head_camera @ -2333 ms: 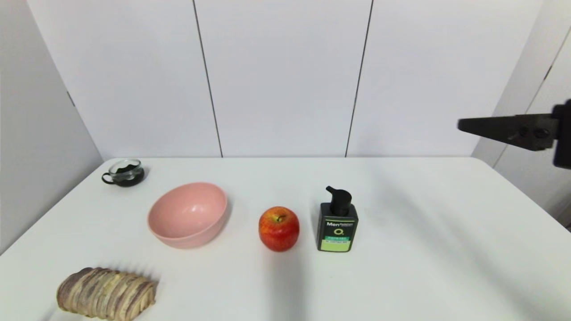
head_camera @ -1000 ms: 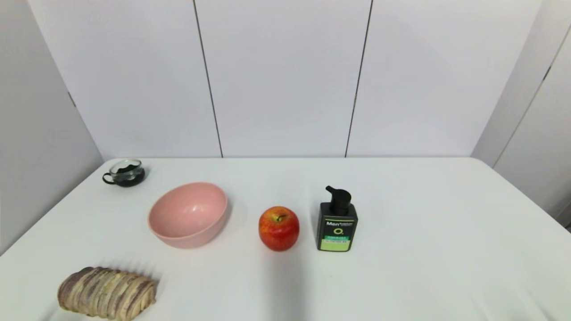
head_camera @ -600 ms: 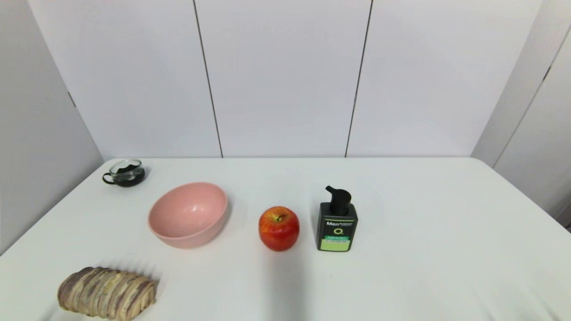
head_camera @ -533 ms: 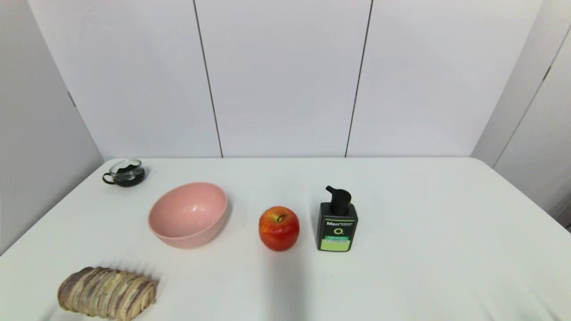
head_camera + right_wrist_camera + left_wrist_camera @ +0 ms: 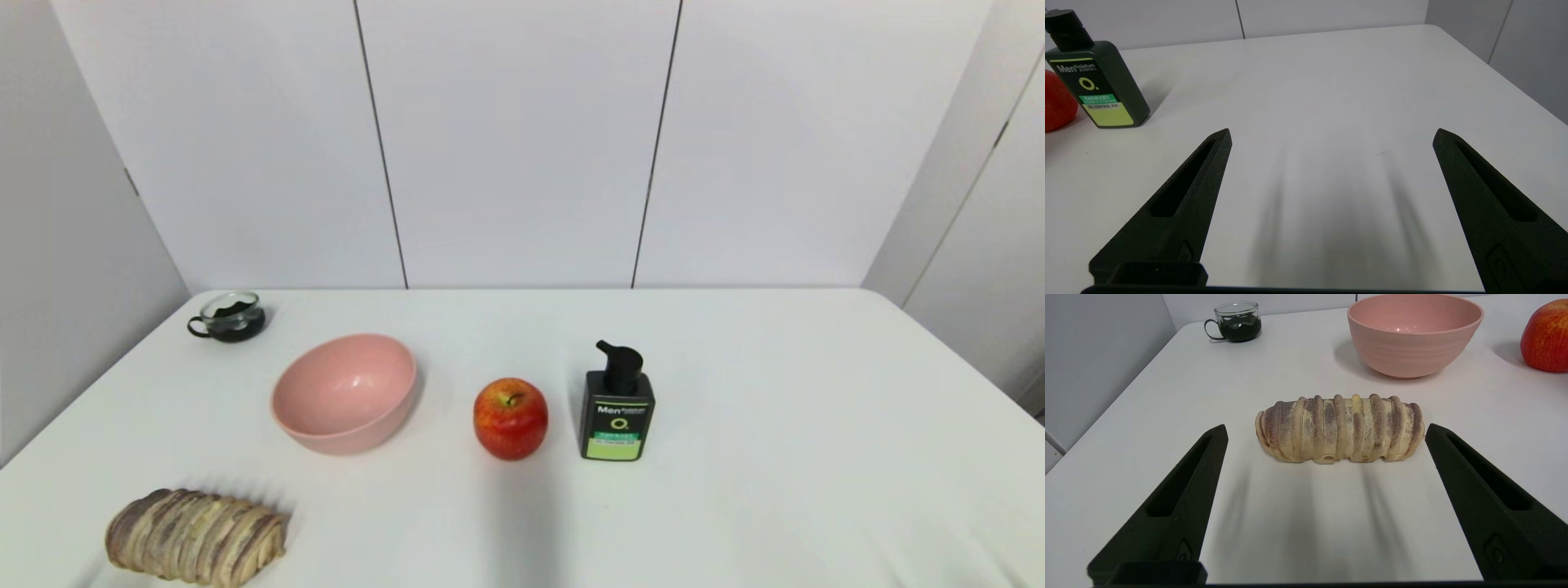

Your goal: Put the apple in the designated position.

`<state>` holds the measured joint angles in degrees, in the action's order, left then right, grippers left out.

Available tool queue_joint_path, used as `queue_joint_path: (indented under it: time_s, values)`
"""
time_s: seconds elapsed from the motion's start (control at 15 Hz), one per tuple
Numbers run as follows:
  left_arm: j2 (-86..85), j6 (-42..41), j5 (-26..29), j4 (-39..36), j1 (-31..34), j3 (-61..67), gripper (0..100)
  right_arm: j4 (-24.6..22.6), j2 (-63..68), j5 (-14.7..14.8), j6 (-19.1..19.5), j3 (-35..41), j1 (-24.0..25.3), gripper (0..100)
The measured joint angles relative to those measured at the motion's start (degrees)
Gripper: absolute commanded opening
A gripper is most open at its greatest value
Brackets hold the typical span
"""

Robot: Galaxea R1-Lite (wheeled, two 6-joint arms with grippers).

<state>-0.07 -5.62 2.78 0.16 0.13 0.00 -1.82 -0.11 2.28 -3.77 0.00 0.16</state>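
Apple [image 5: 510,418] sits between bowl [image 5: 344,392] and bottle [image 5: 617,406], both grippers [image 5: 1325,430] [image 5: 1331,134] parked wide and empty, so I'd drop in from above to dodge the bottle.

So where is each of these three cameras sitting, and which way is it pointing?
Head view: from the robot's head, looking forward and down at the table; neither arm shows.
Left wrist view: behind the open left gripper, low over the table, facing the bread loaf.
Right wrist view: behind the open right gripper, low, facing bare tabletop beside the pump bottle.
Shared: the apple appears in all three; the pink bowl in the head and left wrist views.
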Motion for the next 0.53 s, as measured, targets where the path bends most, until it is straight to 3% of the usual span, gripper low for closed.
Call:
queue_joint_path:
  time_s: [0.53]
  values:
    - [0.0,0.0,0.0,0.0,0.0,0.0,100,0.0,0.0,0.0,0.0,0.0,0.0,100]
